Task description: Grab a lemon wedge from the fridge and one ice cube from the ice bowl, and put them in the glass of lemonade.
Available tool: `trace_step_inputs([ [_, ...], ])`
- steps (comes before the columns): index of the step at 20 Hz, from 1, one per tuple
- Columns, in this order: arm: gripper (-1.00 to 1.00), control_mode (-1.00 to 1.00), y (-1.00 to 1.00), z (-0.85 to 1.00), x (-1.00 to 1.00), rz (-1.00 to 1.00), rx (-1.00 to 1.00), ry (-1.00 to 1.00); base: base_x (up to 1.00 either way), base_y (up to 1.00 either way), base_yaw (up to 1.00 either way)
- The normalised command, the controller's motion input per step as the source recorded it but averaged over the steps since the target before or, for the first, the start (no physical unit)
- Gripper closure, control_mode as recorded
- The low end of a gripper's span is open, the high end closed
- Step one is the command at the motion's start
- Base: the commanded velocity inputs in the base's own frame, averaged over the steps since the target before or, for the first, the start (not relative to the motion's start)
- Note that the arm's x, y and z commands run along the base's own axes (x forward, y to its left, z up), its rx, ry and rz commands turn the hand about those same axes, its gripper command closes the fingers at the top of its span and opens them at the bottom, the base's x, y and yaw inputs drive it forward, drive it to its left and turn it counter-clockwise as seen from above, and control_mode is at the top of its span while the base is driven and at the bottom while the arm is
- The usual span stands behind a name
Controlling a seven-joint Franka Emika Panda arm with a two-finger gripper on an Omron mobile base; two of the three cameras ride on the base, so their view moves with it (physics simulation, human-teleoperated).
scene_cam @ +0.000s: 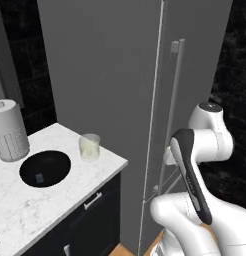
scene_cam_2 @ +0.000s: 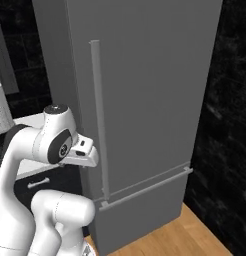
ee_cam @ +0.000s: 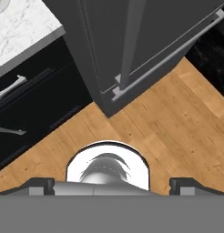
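The fridge [scene_cam: 110,90] stands shut, its long vertical bar handle [scene_cam: 175,105] just beside the arm's folded elbow, with open wooden floor [ee_cam: 177,127] in front of its lower drawer. To the left, the marble desk [scene_cam: 25,210] ends in a square corner close to the fridge's side wall. The left base view shows what the others do not: the black ice bowl [scene_cam: 52,161] with a small ice cube [scene_cam: 39,178] inside, the glass of lemonade [scene_cam: 89,147] just beside it near the desk's back edge, and a paper-towel roll [scene_cam: 10,131] further left. The hand view looks down at the floor, the fridge's bottom corner and the dark cabinet drawers [ee_cam: 27,104] — the jaws [ee_cam: 112,184] stand wide and empty, well apart from bowl, glass and handle.
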Motion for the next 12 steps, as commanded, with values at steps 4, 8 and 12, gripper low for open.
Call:
trace_step_inputs([
  [4,-1.0,1.0,0.0,0.0,0.0,0.0,0.0,0.0,0.58,0.09,-0.09],
  [8,-1.0,1.0,0.0,0.0,0.0,0.0,0.0,0.0,0.18,-0.02,-0.01],
  [12,-1.0,1.0,0.0,0.0,0.0,0.0,0.0,0.0,0.0,-0.18,0.03],
])
